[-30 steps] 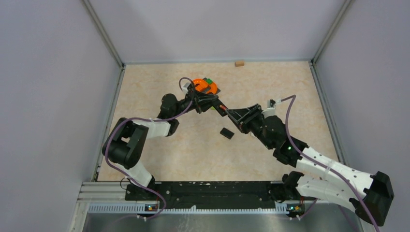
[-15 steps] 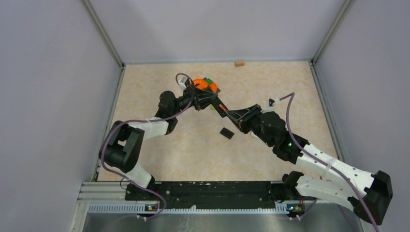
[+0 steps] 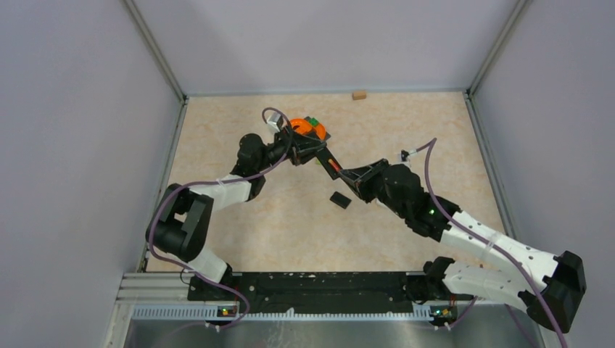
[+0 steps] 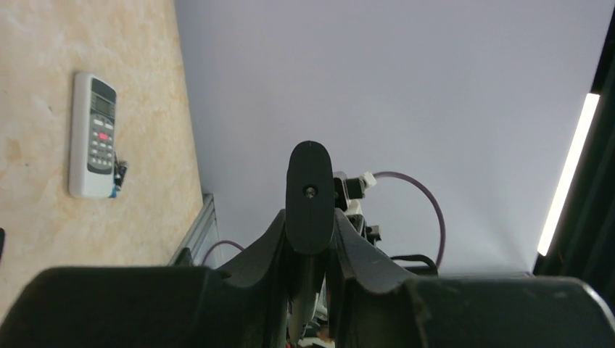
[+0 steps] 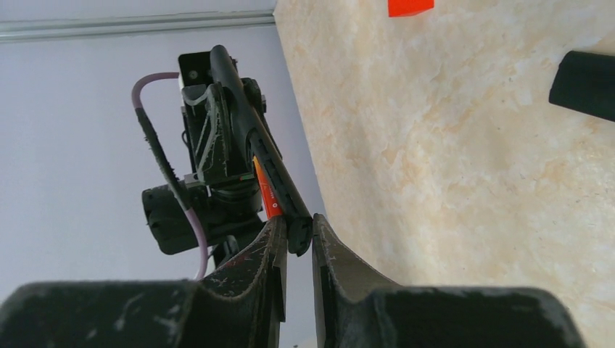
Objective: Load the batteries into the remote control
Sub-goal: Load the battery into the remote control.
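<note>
Seating a battery looks like the step in hand. The left hand [image 3: 313,151] clamps the black remote [image 3: 330,164] aloft, while the right hand [image 5: 297,235] is narrow, pinching the remote's free end. The next move likely calls for pressing the orange-red battery [image 5: 264,190] flat into its bay. The right wrist view shows that battery lying along the remote. The left wrist view sees the remote end-on, hiding the battery, yet alone shows a white remote [image 4: 93,135] on the surface [image 3: 290,225], well apart from the black remote.
</note>
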Controlling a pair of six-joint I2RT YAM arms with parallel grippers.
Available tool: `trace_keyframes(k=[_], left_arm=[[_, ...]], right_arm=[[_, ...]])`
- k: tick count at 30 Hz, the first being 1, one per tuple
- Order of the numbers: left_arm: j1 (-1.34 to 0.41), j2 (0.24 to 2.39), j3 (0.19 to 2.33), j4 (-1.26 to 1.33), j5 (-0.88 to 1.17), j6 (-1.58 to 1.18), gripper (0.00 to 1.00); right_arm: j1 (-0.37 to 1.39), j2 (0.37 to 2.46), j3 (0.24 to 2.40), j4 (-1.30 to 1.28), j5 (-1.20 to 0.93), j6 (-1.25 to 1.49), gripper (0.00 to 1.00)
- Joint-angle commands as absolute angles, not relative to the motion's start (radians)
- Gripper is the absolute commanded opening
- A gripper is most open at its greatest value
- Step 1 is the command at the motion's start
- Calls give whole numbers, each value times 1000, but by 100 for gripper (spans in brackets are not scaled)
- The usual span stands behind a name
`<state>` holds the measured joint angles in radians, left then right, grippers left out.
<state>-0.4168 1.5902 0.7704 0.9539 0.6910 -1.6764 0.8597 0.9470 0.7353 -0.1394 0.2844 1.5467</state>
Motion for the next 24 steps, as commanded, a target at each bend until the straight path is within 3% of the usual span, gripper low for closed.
trace_keyframes(k=[1,11,24], left_arm=[[-442,1469,860,966,807,-1592,0],[-441,1403,882,797,826,-1430,0],[-442,1400,927,761,904,-1347,0]], right_arm=[[837,1019,783,-350,343,1545,16],[821,1059,796,-425,341,1575,22],[794,1099,814,-452,276,1560,26]])
